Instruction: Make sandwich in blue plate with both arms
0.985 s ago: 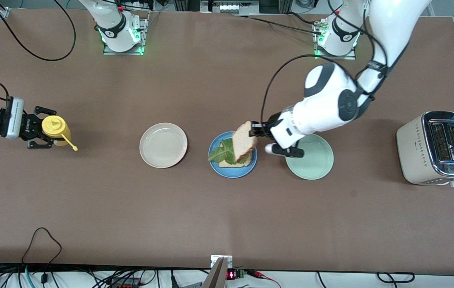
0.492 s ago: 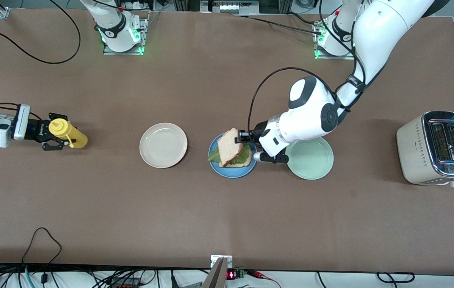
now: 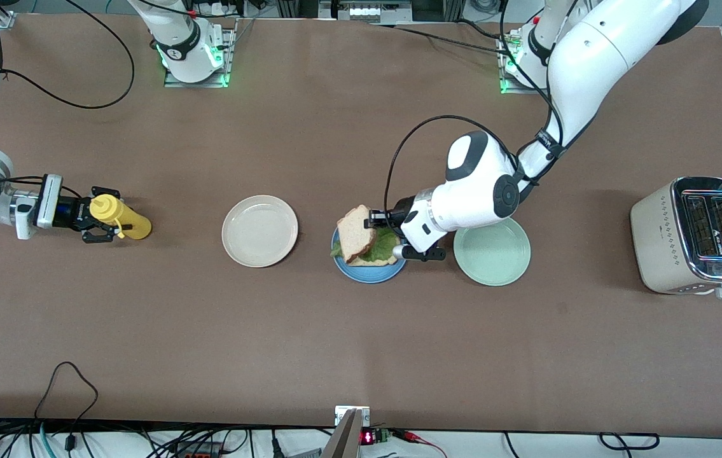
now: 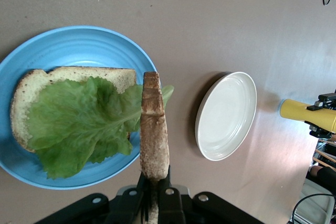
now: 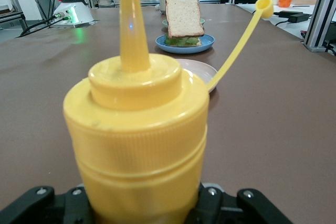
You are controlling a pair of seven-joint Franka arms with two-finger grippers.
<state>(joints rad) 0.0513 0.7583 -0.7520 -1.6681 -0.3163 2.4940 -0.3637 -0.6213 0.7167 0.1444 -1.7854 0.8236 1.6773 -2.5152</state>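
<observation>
Brown matte table (image 3: 310,343) fills the scene, bare along the edge nearest the front camera. Midway up sits the round medium-blue plastic plate (image 3: 367,275) with a raised rim. It holds a square toasted bread slice (image 4: 73,75) under a ruffled green lettuce leaf (image 4: 79,121). Over them, the left pincer (image 3: 378,219) is clamped on one edge of a second light-brown bread slice (image 3: 357,233), which hangs tilted and not yet laid flat. Bread like this looks light, soft and crumbly, so a gentle hold at the crust seems wisest; the lettuce looks limp and likely to slide. Beside the blue plate, toward the left arm's end, a pale mint-green plate (image 3: 494,270) lies empty, and a beige two-slot toaster (image 3: 685,238) stands beyond reach of it. Toward the right arm's end, an empty cream-white plate (image 3: 259,230) sits, then the right pincer (image 3: 95,215) wraps a yellow plastic squeeze bottle (image 3: 120,216), cap flipped open.
</observation>
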